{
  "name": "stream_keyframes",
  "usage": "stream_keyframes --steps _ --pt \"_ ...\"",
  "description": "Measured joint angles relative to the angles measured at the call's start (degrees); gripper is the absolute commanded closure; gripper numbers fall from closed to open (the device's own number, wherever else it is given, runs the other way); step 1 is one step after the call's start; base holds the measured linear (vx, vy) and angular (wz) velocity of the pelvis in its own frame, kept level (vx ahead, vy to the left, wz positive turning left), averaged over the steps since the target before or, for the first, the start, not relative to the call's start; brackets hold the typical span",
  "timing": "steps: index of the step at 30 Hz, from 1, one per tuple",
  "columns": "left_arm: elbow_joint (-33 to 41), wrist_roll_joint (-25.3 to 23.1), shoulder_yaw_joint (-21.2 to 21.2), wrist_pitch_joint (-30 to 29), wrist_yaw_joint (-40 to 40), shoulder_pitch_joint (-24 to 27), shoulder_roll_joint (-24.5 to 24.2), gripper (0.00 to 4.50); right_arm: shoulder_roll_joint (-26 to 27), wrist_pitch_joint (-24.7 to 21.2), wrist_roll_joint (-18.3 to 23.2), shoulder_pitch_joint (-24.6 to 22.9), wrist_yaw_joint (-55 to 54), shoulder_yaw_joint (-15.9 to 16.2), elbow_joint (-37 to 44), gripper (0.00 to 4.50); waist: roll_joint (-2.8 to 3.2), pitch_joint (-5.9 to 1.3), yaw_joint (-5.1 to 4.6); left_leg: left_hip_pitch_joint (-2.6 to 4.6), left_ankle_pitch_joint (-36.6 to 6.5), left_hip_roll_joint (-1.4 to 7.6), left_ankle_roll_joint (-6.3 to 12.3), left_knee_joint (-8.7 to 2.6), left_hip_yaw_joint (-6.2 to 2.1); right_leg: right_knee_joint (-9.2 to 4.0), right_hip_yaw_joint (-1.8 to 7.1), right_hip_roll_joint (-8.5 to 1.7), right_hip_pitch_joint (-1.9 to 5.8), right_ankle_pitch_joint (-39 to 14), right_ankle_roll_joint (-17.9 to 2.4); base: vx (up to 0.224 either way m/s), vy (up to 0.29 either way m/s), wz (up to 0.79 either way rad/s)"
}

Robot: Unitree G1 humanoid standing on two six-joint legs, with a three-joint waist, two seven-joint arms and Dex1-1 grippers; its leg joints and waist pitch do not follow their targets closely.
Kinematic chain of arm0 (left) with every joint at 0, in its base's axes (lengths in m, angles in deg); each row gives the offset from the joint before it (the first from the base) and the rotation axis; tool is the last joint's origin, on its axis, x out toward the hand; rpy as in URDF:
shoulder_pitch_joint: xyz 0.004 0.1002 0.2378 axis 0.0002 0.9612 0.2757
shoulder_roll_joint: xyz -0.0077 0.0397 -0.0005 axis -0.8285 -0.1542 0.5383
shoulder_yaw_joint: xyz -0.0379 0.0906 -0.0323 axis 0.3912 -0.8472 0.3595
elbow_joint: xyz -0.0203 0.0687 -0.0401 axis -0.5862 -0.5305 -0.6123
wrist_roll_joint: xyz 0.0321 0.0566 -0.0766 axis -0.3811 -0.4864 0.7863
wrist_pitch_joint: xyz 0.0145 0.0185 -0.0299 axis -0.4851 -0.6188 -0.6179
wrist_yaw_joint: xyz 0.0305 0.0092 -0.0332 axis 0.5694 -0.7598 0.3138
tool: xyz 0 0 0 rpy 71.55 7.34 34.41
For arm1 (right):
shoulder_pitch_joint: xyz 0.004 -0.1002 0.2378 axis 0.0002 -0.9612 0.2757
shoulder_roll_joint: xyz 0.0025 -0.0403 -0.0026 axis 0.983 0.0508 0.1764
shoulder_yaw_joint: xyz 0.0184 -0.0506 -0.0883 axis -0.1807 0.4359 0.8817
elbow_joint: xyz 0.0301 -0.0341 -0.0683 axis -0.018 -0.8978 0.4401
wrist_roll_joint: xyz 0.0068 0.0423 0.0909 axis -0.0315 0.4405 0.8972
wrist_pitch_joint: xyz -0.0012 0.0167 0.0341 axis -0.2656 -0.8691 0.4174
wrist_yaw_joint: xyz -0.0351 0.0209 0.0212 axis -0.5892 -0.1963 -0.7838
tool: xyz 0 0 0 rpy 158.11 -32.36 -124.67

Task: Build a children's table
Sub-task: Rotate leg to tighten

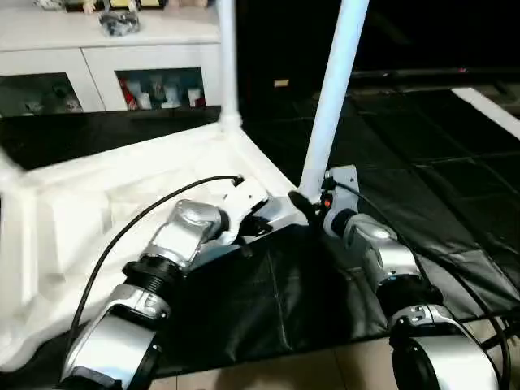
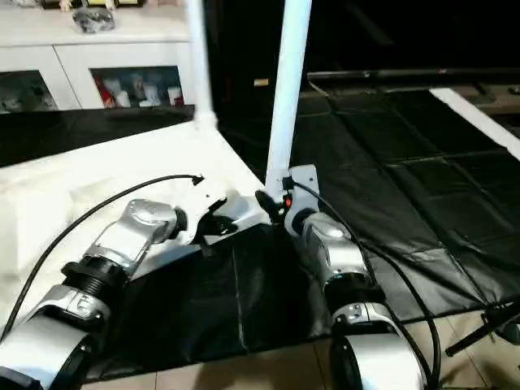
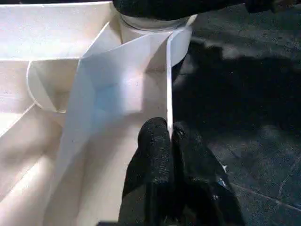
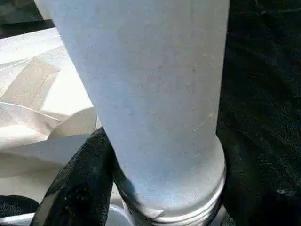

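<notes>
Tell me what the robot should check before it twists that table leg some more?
1. Left pincer pinching the thin rib of the table top: ok, shut on it.
2. Right pincer around the near leg at its base: ok.
3. Near leg upright: not ok, it leans a little.
4. Threads fully in the corner socket: cannot tell; threads are visible in the right wrist view.
5. Far leg standing in its corner: ok.

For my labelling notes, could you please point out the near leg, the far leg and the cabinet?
Near leg [image 1: 331,97]: left eye view, mid shaft.
Far leg [image 1: 227,57]: left eye view, shaft.
Cabinet [image 1: 97,77]: left eye view, door frame.
</notes>
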Motion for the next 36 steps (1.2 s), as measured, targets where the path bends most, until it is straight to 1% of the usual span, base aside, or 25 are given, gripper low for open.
stream_keyframes --steps 1,2,3,4,7,8,10,12,14,17,21,22,23,25,28,32,34,35,36 --pt "0.3 0.0 0.0 -0.2 0.1 0.1 0.0 4.5 0.0 0.0 0.0 0.0 0.0 0.0 0.0 1.2 0.0 0.0 -0.01 0.01 0.0 0.0 0.01 -0.02 0.0 0.0 0.0 0.0 0.0 0.0 0.0 0.0 0.0 0.0" --pt "0.6 -0.1 0.0 -0.4 0.4 0.3 0.0 4.5 0.3 0.2 0.0 0.0 0.0 -0.1 0.0 0.99 0.0 0.0 -0.06 0.01 0.0 0.0 0.04 -0.02 0.01 0.0 0.0 0.0 0.0 0.0 0.0 0.0 0.0 0.0" --pt "0.8 -0.2 0.0 -0.6 0.6 0.3 0.0 4.5 0.6 0.3 0.0 0.0 0.0 -0.3 0.0 0.99 0.0 0.0 -0.12 0.02 0.0 0.0 -0.01 -0.02 0.01 0.0 0.0 0.0 0.0 0.0 0.0 0.0 0.0 0.0" --pt "1.0 -0.3 0.0 -0.6 0.9 0.3 0.0 4.5 0.6 0.6 0.0 0.0 0.0 -0.3 -0.1 0.88 0.02 0.01 -0.13 0.02 0.0 0.0 -0.03 -0.02 0.02 0.0 0.0 0.0 0.0 0.0 0.0 0.0 0.0 0.0" --pt "1.1 -0.5 -0.2 -0.3 0.7 0.3 -0.3 4.5 0.5 2.8 -0.4 -1.1 1.0 0.0 0.0 0.53 0.04 0.03 -0.14 0.03 0.0 0.0 -0.04 -0.02 0.03 -0.03 0.0 0.0 0.0 -0.1 0.2 0.0 0.0 0.0" --pt "1.0 -0.5 -0.5 0.3 -0.1 0.3 -0.9 4.5 0.0 3.9 -0.6 -1.8 2.2 0.8 0.4 0.43 0.04 0.03 -0.2 0.02 0.0 0.0 -0.04 -0.02 0.03 -0.03 0.0 0.0 -0.01 -0.1 0.2 0.0 0.0 0.0" --pt "0.5 -0.4 -1.0 2.4 -1.4 0.3 -1.6 4.5 -1.7 5.3 -0.8 -3.1 5.5 2.2 1.3 0.35 0.04 0.04 -0.17 -0.03 0.0 0.0 -0.04 -0.04 0.02 -0.04 -0.01 0.0 -0.05 -0.1 0.2 0.0 0.0 0.0" --pt "-0.3 -0.1 -1.2 4.8 -3.1 0.3 -2.9 4.5 -3.7 6.8 -1.0 -4.2 9.2 3.4 1.8 0.09 0.07 0.07 -0.18 -0.06 0.0 0.0 -0.03 -0.05 0.02 -0.04 -0.01 0.0 -0.08 0.0 0.0 0.0 0.0 0.0" --pt "-1.3 0.4 -1.8 8.6 -6.6 0.3 -4.8 4.5 -7.5 8.1 -0.9 -5.4 16.8 4.3 2.3 0.03 0.08 0.14 0.01 -0.17 0.0 0.01 -0.01 -0.06 0.02 -0.03 -0.03 0.01 -0.15 0.0 0.0 0.0 0.0 0.0" --pt "-1.9 0.6 -2.5 12.8 -10.7 0.4 -7.7 4.5 -10.5 8.4 -0.1 -6.2 23.9 4.8 2.4 0.03 0.25 0.37 0.44 -0.31 0.2 0.02 0.29 -0.04 0.01 -0.02 -0.04 0.01 -0.25 0.0 -0.1 0.0 0.0 0.0" --pt "-2.0 1.2 -3.9 17.1 -18.6 0.5 -10.8 4.5 -16.2 7.3 2.3 -6.1 36.6 6.2 6.5 0.03 0.3 0.44 1.68 -0.31 0.2 0.03 0.35 0.03 0.0 -0.01 -0.06 0.01 -0.32 0.0 -0.1 0.0 0.0 0.0" --pt "-2.4 1.3 -4.0 18.0 -19.9 0.5 -11.1 4.5 -17.5 6.8 2.7 -5.9 39.6 6.9 7.3 0.03 0.3 0.44 1.93 -0.31 0.1 0.04 0.39 0.08 0.01 -0.01 -0.06 0.01 -0.32 0.0 -0.1 0.0 0.0 0.0" --pt "-2.7 1.5 -4.3 19.2 -21.6 0.5 -11.5 4.5 -19.1 6.1 2.7 -5.8 43.4 8.5 8.3 0.03 0.29 0.45 2.26 -0.32 0.1 0.04 0.44 0.12 0.02 -0.01 -0.05 0.01 -0.32 0.0 -0.1 0.0 0.0 0.0" --pt "-2.9 1.7 -4.8 20.6 -24.2 0.4 -12.1 4.5 -20.6 5.9 2.3 -5.6 47.7 10.6 8.4 0.03 0.28 0.45 2.61 -0.29 0.1 0.04 0.45 0.17 0.02 -0.01 -0.05 0.0 -0.32 0.0 -0.1 0.0 0.0 0.0" --pt "-3.1 1.8 -5.6 22.2 -26.6 0.4 -12.7 4.5 -20.6 5.9 1.7 -5.3 50.8 12.4 8.2 0.03 0.28 0.46 2.9 -0.22 0.1 0.05 0.44 0.2 0.02 0.04 -0.04 -0.01 -0.32 0.0 -0.1 0.0 0.0 0.0" --pt "-4.1 1.7 -6.9 24.7 -29.8 -0.3 -13.6 4.5 -20.5 5.9 0.4 -1.5 54.8 14.7 6.2 0.03 0.28 0.46 2.86 -0.18 0.1 0.05 0.42 0.24 0.02 0.05 -0.04 -0.01 -0.29 0.0 -0.1 0.0 0.0 0.0" --pt "-4.3 1.7 -7.2 25.4 -30.6 -0.3 -13.7 4.5 -20.2 6.0 0.4 -0.8 55.5 15.0 6.0 0.03 0.28 0.46 3.15 -0.16 0.1 0.05 0.41 0.24 0.02 0.04 -0.04 -0.01 -0.25 0.0 -0.1 0.0 0.0 0.0" --pt "-4.4 1.6 -7.4 26.0 -31.2 -0.3 -13.7 4.5 -20.0 6.0 0.4 -0.6 55.7 15.2 5.5 0.19 0.28 0.45 3.28 -0.17 0.1 0.05 0.42 0.24 0.02 0.03 -0.03 -0.02 -0.24 0.0 -0.1 0.0 0.0 0.0" --pt "-4.5 1.6 -7.6 26.3 -31.5 -0.4 -13.8 4.5 -19.8 6.1 0.3 -0.5 55.9 15.4 5.1 0.19 0.28 0.45 3.35 -0.18 0.1 0.04 0.43 0.24 0.02 0.03 -0.03 -0.02 -0.24 0.0 -0.1 0.0 0.0 0.0"
